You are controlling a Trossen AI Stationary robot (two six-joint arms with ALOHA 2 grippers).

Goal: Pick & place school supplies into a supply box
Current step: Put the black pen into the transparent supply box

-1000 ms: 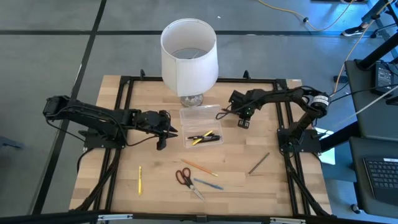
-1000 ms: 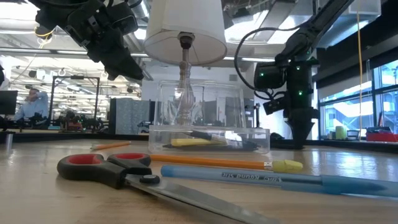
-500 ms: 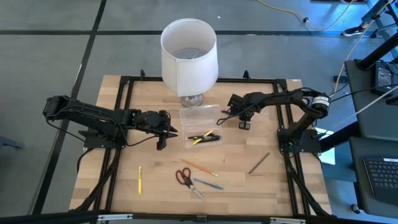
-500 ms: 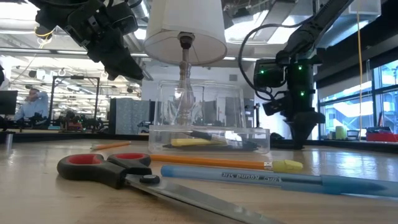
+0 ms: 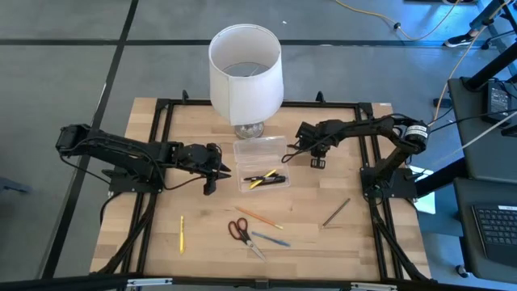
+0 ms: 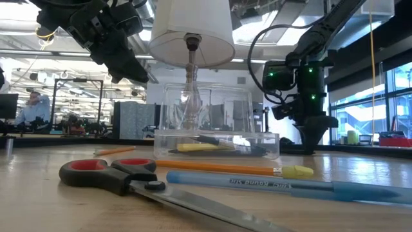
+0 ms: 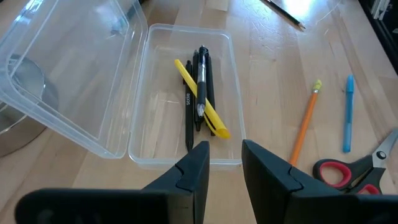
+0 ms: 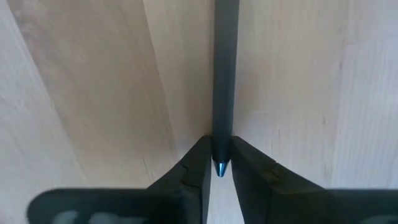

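Right gripper [image 8: 216,169]: 2 dark fingers [image 8: 189,171] closed on the tip end of a dark grey pen [image 8: 224,74], blue point showing between them, pale wood behind. In the high view this gripper [image 5: 317,160] sits just right of the supply box, near the table's far side.

Left gripper [image 7: 219,167]: 2 dark fingers [image 7: 196,168] slightly apart, holding nothing, raised above the near end of the supply box. In the high view it [image 5: 212,179] lies just left of the box.

Supply box: small clear plastic rectangular case [image 5: 260,179], clear lid [image 7: 68,68] hinged open and standing up on its far side. Inside: 1 yellow pen [image 7: 200,99] lying across 2 or 3 black pens [image 7: 200,87]; white lettering on one, too small to read.

Light wooden table [image 5: 145,234], loose items on the near half:
- scissors [image 5: 241,233], red-and-black handles, steel blades
- orange pencil [image 5: 260,217], yellow eraser end
- light blue pen [image 6: 290,185], dark printed writing along the barrel, not clearly readable
- small yellow pencil [image 5: 181,233], well left of the scissors
- dark grey pencil [image 5: 336,212], right side.

White drum lampshade on a glass base [image 5: 245,73], just behind the box.
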